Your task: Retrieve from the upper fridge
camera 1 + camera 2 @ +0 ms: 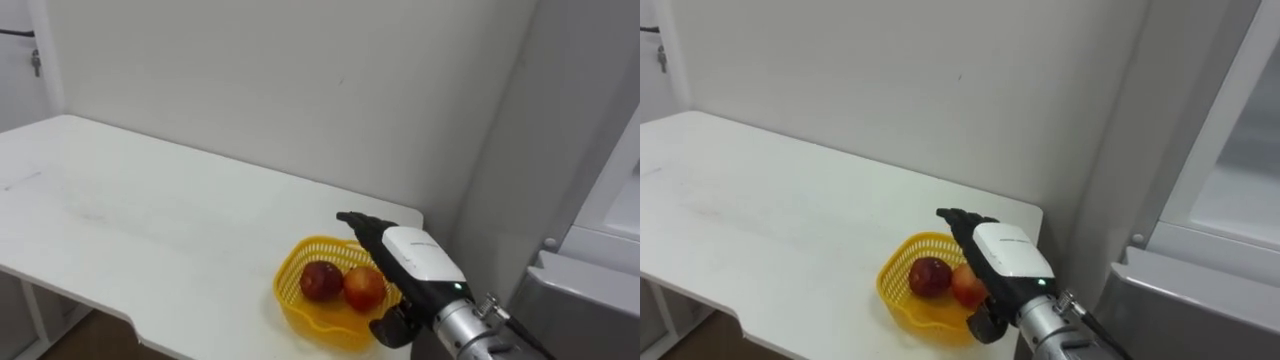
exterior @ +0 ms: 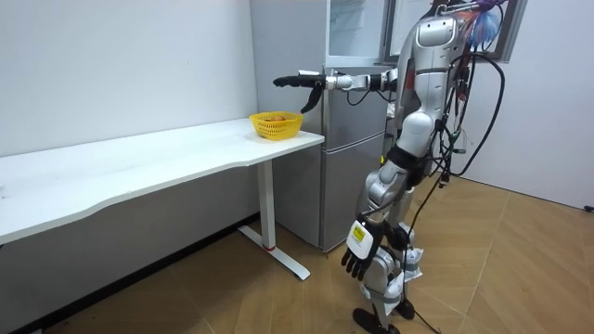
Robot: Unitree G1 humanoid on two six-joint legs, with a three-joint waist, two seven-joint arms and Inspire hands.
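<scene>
Left eye: right hand (image 1: pixel 420 258) flat over yellow basket (image 1: pixel 318 322), fingers straight, holding nothing. 2 fruits in the basket, dark red fruit (image 1: pixel 321 280) and orange-red fruit (image 1: pixel 365 288), on the white table (image 1: pixel 150 220).

Room: robot stands at fridge (image 2: pixel 348 176); upper door looks open. Left hand (image 2: pixel 358 249) hangs relaxed, empty.

Right eye: same layout.

Drop-off looks done. Left to do: pull the arm back, probably shut the door.

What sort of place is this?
Probably a lab room set up like a kitchen corner: a tall fridge stands beside a long white table, with a yellow basket of fruit on it.
</scene>
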